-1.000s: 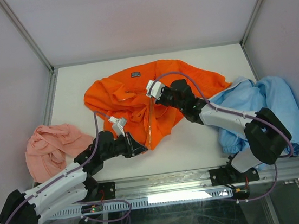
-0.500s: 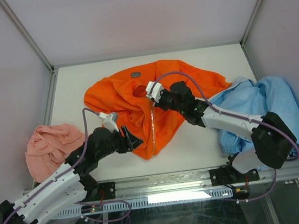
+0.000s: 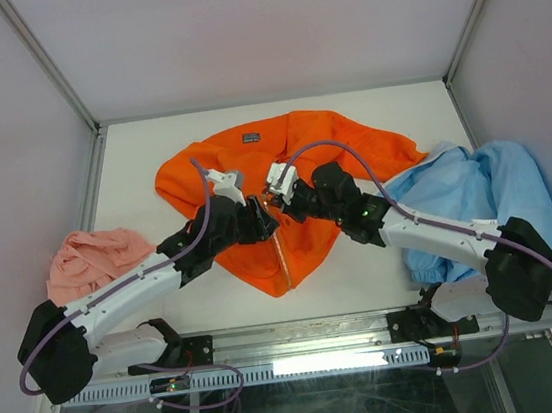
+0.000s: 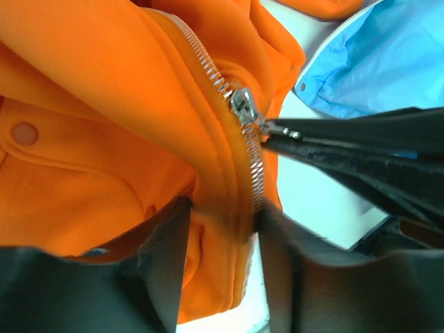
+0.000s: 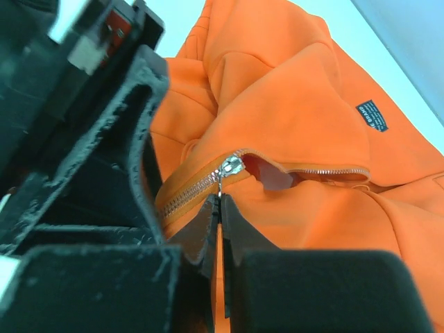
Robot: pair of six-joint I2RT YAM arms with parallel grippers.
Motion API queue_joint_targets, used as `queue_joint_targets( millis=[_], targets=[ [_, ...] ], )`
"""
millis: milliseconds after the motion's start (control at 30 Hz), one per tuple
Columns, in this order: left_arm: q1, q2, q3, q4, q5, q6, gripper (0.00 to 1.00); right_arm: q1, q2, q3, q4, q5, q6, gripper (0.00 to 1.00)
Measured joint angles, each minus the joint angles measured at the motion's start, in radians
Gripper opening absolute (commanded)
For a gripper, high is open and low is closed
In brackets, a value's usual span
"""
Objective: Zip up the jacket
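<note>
Right wrist view, right tool [image 5: 219,202] pinching zipper pull [image 5: 222,182], left tool [image 4: 220,229] closing on jacket [image 4: 104,104] just below.

Lettering on the jacket [image 5: 305,76] label [image 5: 372,116] is too small to read.

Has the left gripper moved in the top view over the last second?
Yes. The left gripper moved away from the near rail, up the jacket toward its collar label.

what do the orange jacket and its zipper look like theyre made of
The jacket looks like a soft, matte, thick knit fabric: it bunches in rounded folds without sheen. The zipper seems metal with a silvery polished finish, since teeth and slider glint.
</note>
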Motion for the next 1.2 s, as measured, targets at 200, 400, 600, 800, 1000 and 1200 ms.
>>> queue_joint_targets(
  millis=[200, 400, 600, 800, 1000, 1200],
  targets=[
    [0.0, 0.027, 0.018, 0.016, 0.007, 0.035, 0.0, 0.0, 0.009, 0.025, -0.031, 0.042, 0.005, 0.0],
    [0.001, -0.054, -0.072, 0.062, 0.056, 0.04, 0.0, -0.122, 0.14, 0.177, -0.076, 0.117, 0.04, 0.0],
    [0.001, -0.175, -0.217, 0.032, 0.097, -0.006, 0.0, -0.296, 0.342, 0.369, -0.104, 0.181, 0.077, 0.0],
    [0.003, -0.309, -0.253, -0.055, 0.019, -0.069, 0.0, -0.439, 0.487, 0.541, -0.164, 0.155, 0.129, 0.0],
    [0.006, -0.389, -0.247, -0.076, -0.084, -0.113, 0.0, -0.495, 0.532, 0.657, -0.275, 0.006, 0.194, 0.0],
    [0.006, -0.343, -0.199, -0.151, -0.156, -0.12, 0.16, -0.546, 0.469, 0.591, -0.282, -0.108, 0.212, 0.02]
  ],
)
